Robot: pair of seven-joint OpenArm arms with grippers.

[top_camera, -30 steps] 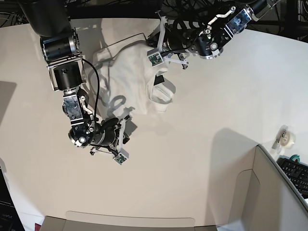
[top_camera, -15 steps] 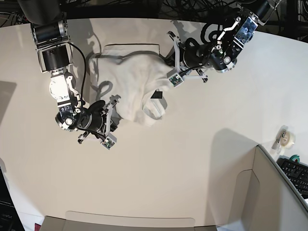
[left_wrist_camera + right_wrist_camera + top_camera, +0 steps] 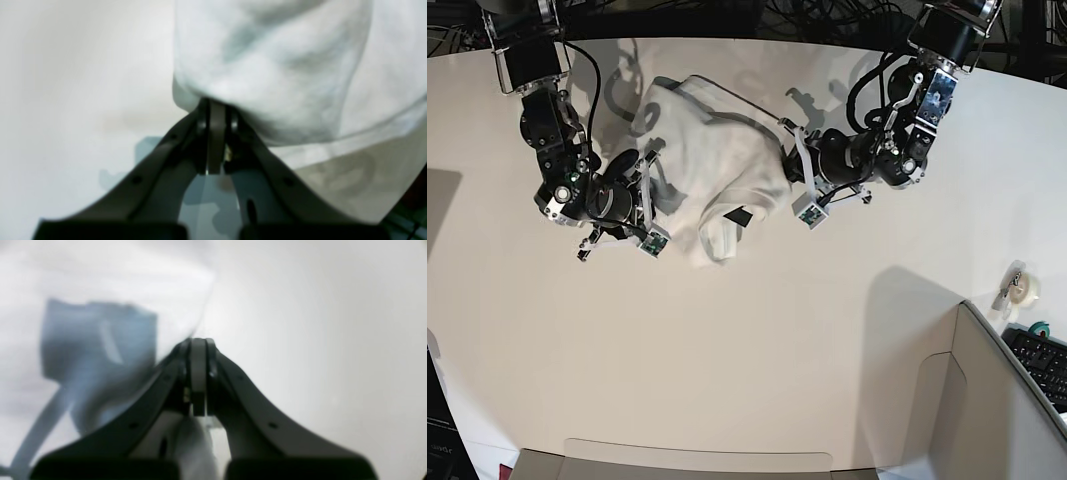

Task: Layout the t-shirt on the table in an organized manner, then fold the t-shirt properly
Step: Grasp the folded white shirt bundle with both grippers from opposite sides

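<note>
Both grippers clamp cloth. The t-shirt (image 3: 712, 165) hangs bunched between them in the upper centre of the base view, over the table (image 3: 757, 350). Versus earlier frames, the right gripper (image 3: 649, 200) has risen toward upper left; the left gripper (image 3: 795, 178) has dropped toward centre, and the shirt is narrower, more gathered.
</note>
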